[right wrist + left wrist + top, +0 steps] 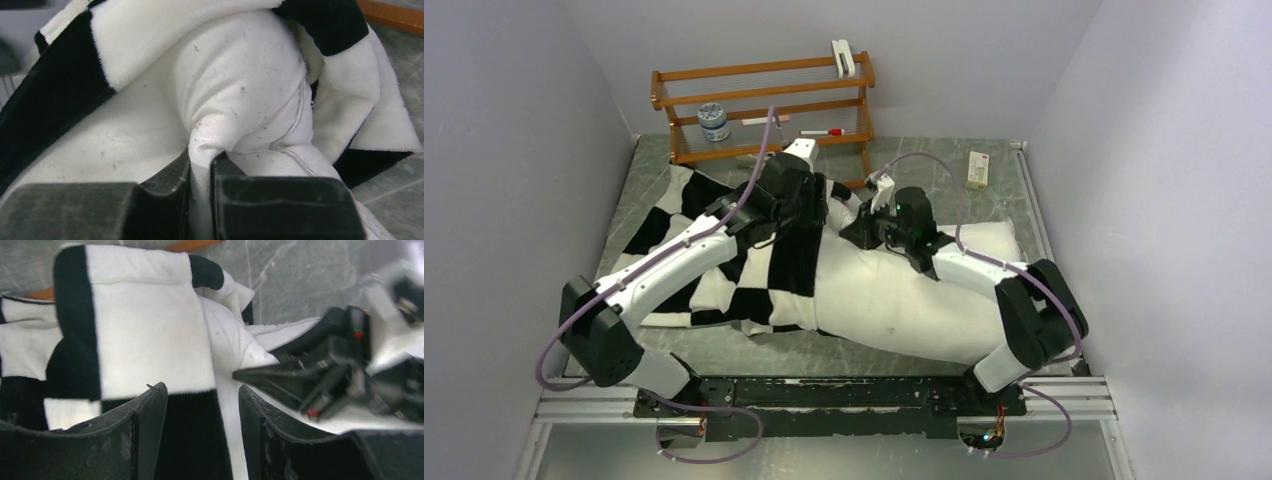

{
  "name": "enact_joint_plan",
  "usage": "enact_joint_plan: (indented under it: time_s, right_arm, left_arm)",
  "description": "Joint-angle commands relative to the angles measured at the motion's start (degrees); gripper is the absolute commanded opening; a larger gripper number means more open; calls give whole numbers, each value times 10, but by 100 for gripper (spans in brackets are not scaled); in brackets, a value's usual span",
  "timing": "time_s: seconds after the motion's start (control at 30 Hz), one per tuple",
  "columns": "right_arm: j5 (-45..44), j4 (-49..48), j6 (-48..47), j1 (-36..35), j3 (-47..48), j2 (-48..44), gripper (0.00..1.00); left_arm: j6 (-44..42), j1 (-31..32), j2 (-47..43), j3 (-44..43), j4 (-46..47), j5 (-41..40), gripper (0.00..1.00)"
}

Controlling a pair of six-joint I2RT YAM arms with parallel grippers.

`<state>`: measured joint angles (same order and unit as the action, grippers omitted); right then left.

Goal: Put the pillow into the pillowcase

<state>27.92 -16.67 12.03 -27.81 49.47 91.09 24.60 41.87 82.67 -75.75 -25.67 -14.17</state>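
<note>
The white pillow (924, 300) lies across the table's middle and right. Its left end is inside the black-and-white checkered pillowcase (769, 265), which spreads out to the left. My right gripper (857, 236) sits at the pillowcase's mouth, on the pillow's far edge. In the right wrist view it (201, 161) is shut on a pinched fold of the pillow (240, 90), with the pillowcase (135, 35) draped over the top. My left gripper (202, 395) is open, its jaws over the pillowcase's (145, 325) hem and a strip of the pillow (230, 345). The right gripper (280, 375) shows just beyond.
A wooden rack (764, 105) stands at the back with a jar (714, 122), a red marker (824, 132) and a white object (844, 57) on top. A small white box (977, 170) lies at the back right. Walls close in left and right.
</note>
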Motion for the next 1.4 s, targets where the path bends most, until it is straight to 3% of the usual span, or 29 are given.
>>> enact_joint_plan:
  time_s: [0.0, 0.43, 0.5, 0.6, 0.73, 0.8, 0.97, 1.07, 1.37]
  right_arm:
    - [-55, -49, 28, -68, -85, -39, 0]
    - [-149, -74, 57, -146, -131, -161, 0]
    - [-155, -76, 60, -155, -133, -167, 0]
    - [-165, -83, 67, -170, -138, -172, 0]
    - [-171, -108, 107, -175, -140, -156, 0]
    - [-177, -145, 138, -176, -153, -148, 0]
    - [-241, -214, 192, -178, -191, -140, 0]
    - [-272, -247, 204, -178, -203, -138, 0]
    - [-343, -336, 222, -176, -217, -127, 0]
  left_arm:
    - [-9, -3, 32, -9, -18, 20, 60]
    - [-19, -3, 25, 31, 37, -46, 58]
    - [-24, -3, 37, 24, 36, -56, 51]
    - [-30, -3, 52, 8, 27, -56, 25]
    - [-36, 15, 36, -29, 47, 28, 5]
    - [-19, 44, 16, -32, 88, 86, 5]
    - [117, 82, -8, 51, 241, 250, 5]
    - [155, 92, -6, 92, 324, 294, 5]
    - [185, 94, 44, 108, 418, 372, 5]
